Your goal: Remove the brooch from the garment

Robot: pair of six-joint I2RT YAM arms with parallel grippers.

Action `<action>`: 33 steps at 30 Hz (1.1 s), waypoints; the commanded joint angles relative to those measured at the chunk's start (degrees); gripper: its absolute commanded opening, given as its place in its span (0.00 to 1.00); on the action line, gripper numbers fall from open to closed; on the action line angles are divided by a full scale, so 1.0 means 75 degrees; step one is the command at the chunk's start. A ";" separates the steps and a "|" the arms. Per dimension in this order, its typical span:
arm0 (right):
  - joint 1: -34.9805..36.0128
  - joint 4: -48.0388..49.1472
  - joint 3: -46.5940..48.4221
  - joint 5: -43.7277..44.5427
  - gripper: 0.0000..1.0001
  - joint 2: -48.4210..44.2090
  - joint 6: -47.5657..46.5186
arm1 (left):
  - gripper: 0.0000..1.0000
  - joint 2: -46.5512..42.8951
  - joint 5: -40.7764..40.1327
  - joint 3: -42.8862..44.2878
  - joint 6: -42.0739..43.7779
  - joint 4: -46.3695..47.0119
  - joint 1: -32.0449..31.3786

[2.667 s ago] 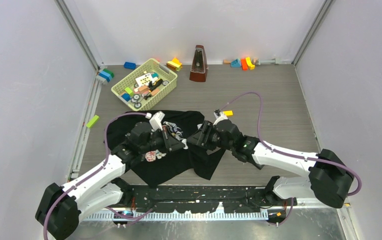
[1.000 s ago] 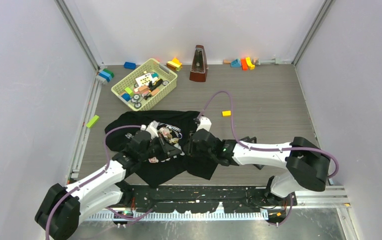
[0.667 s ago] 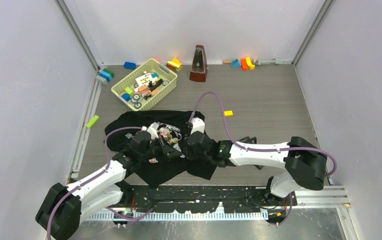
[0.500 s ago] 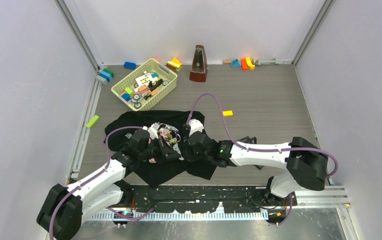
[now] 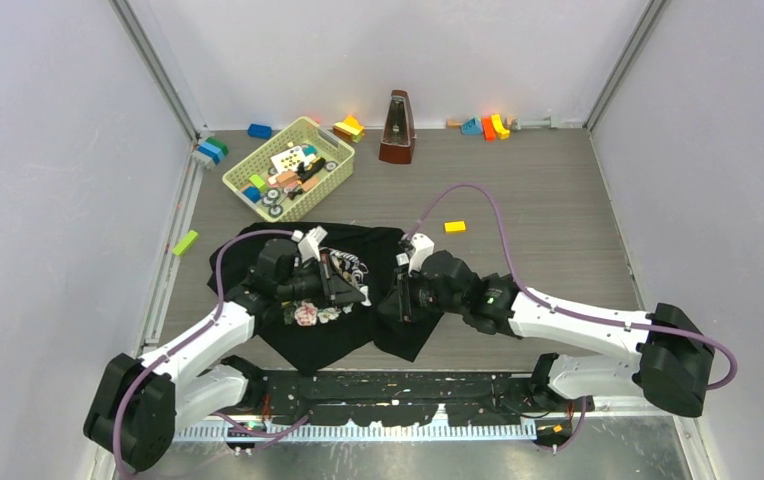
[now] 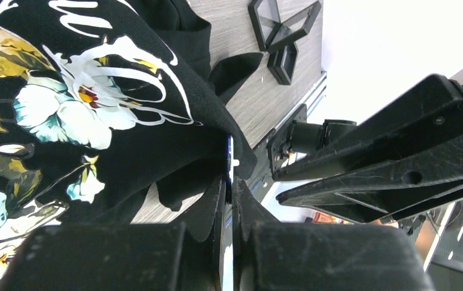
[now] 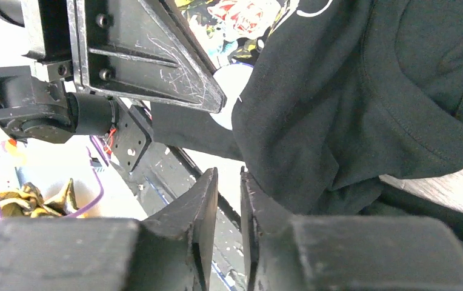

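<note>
Step in hand: freeing the brooch [image 6: 229,148], a thin blue sliver clamped edge-on in the left gripper [image 6: 229,185] at the black T-shirt's [image 6: 156,145] 3 o'clock fold. Right gripper [image 7: 229,176] beside it at 3 o'clock, jaws narrowly apart, empty. Next, likely: pin the cloth, pull apart.

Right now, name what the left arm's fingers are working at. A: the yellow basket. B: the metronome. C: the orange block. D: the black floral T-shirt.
D: the left fingers are shut at the edge of the black floral T-shirt; the yellow basket and metronome stand farther back, untouched.
</note>
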 commanded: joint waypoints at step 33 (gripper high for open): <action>-0.0555 0.4577 -0.1657 0.0660 0.38 -0.0798 0.4327 | 0.00 -0.0959 0.1280 -0.0713 -0.1217 0.4401 0.0024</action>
